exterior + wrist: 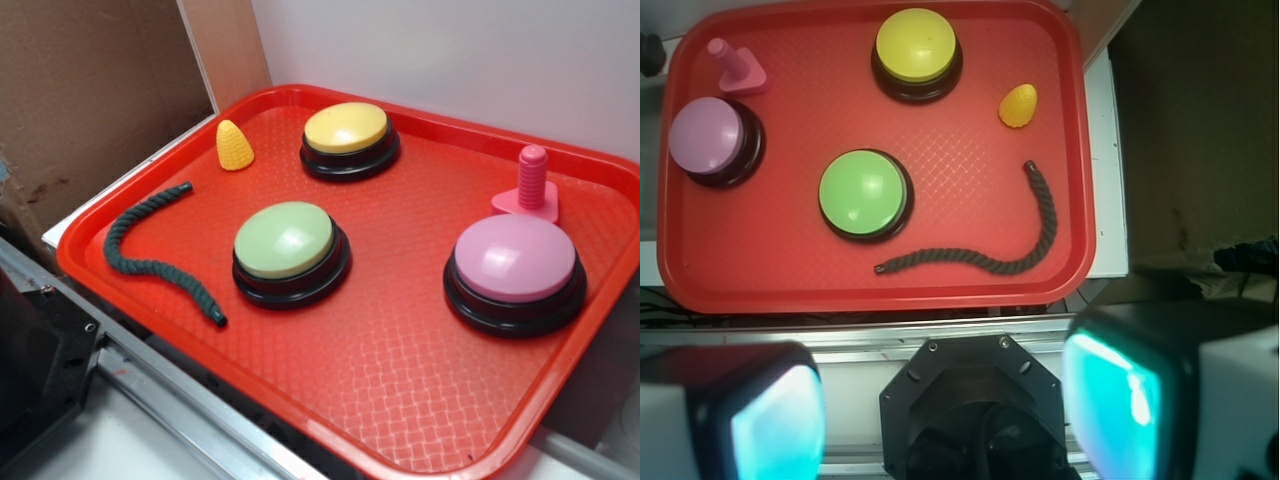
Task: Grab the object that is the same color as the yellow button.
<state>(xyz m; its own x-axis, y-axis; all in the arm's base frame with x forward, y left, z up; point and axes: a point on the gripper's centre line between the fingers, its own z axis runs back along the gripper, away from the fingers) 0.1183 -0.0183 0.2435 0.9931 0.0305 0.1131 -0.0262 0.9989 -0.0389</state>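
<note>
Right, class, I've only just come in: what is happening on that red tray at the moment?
Nothing is being handled yet. The end effector hangs well above the red tray with its fingers apart and nothing between them. On the tray, untouched, lie the small yellow cone, a yellow button, a green button, a pink button, a pink peg and a dark rope. The cone sits beside the yellow button, apart from it.

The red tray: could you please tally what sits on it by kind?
Dome buttons: 3, namely yellow button, green, pink
Yellow corn cone: 1
Dark rope: 1
Pink screw-shaped piece: 1
Total: 6
</note>
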